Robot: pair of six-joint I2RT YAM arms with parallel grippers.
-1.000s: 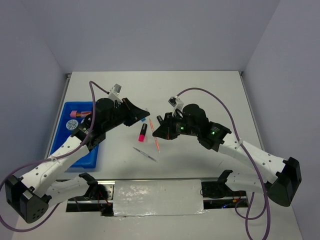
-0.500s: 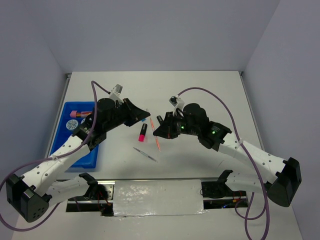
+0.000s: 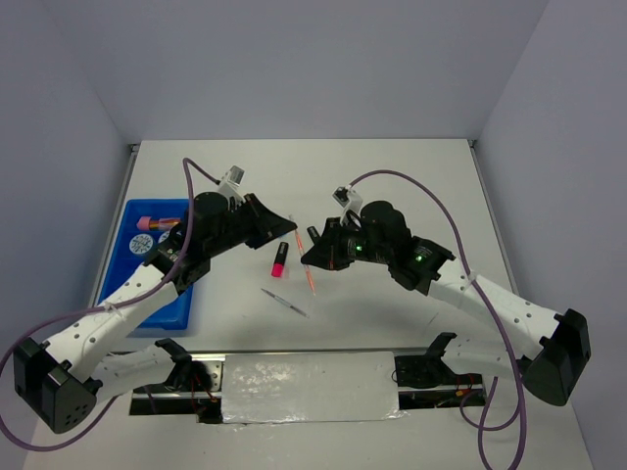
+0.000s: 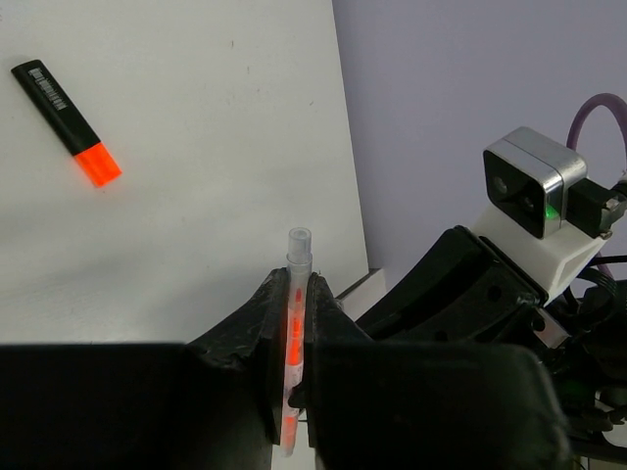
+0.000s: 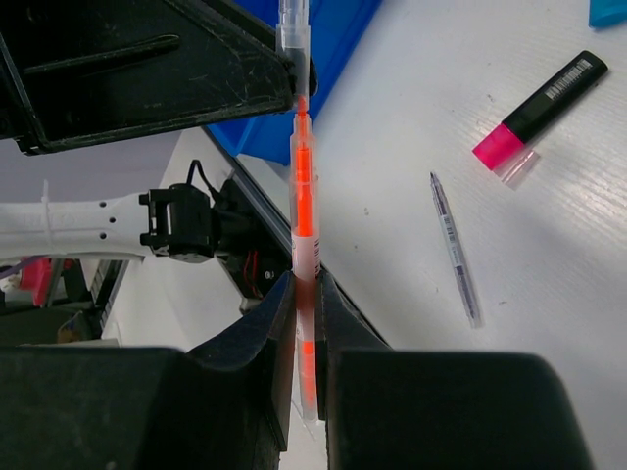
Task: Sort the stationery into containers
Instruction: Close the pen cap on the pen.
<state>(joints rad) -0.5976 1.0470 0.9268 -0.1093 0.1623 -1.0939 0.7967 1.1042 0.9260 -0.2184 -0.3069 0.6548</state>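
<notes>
Orange pen (image 5: pixel 305 211) pinched narrowly by left claw (image 4: pixel 292 299) and right claw (image 5: pixel 306 294).

Right gripper (image 5: pixel 306 289) is seen clamped low on the barrel of a clear orange-cored pen (image 5: pixel 305 186). The pen is held clear of the desk (image 5: pixel 549 294). Its upper end is pinched at the tip of the left gripper (image 5: pixel 298 76), which enters from top left. Pink highlighter (image 5: pixel 537 110) and thin pen (image 5: pixel 454 247) are laid flat on the desk, near each other, not touching, both in from the desk edge. Blue tray (image 5: pixel 333 49) is partly seen behind the held pen, near the desk edge.
</notes>
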